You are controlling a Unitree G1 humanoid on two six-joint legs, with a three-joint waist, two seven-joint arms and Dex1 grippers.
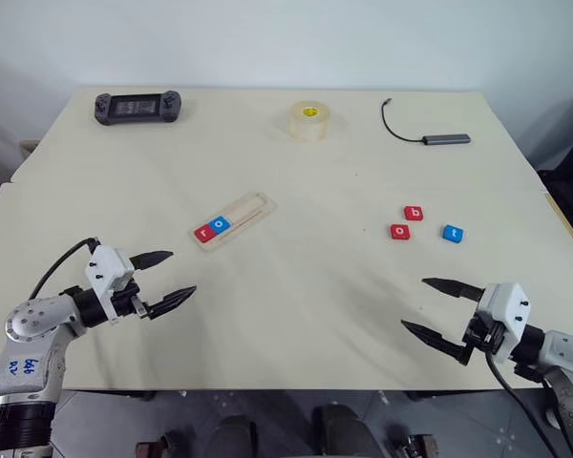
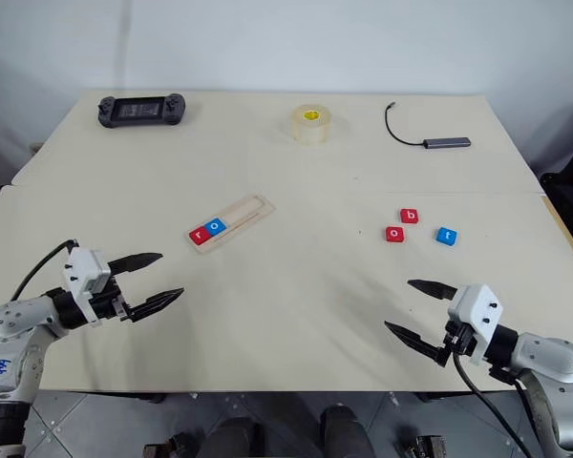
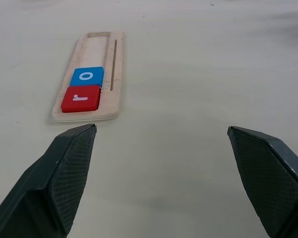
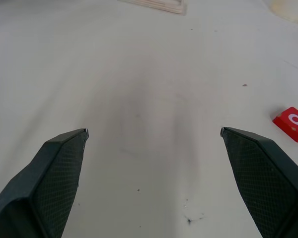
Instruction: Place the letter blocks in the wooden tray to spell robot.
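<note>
The wooden tray point(image 1: 236, 219) lies slanted near the table's middle. At its near end sit a red r block point(image 1: 205, 232) and a blue o block point(image 1: 220, 225), side by side. Loose on the right are a red b block point(image 1: 413, 213), a red o block point(image 1: 399, 231) and a blue t block point(image 1: 452, 233). My left gripper point(image 1: 172, 277) hovers open in front of the tray's near end, holding nothing. Over the near right of the table my right gripper point(image 1: 428, 307) is open and empty, short of the loose blocks. The red o block point(image 4: 292, 123) lies off to one side of its fingers.
A roll of tape point(image 1: 309, 120) stands at the back middle. A black handheld console point(image 1: 137, 106) lies at the back left, and a grey hub with a black cable point(image 1: 446, 139) at the back right. The table's front edge runs just below both grippers.
</note>
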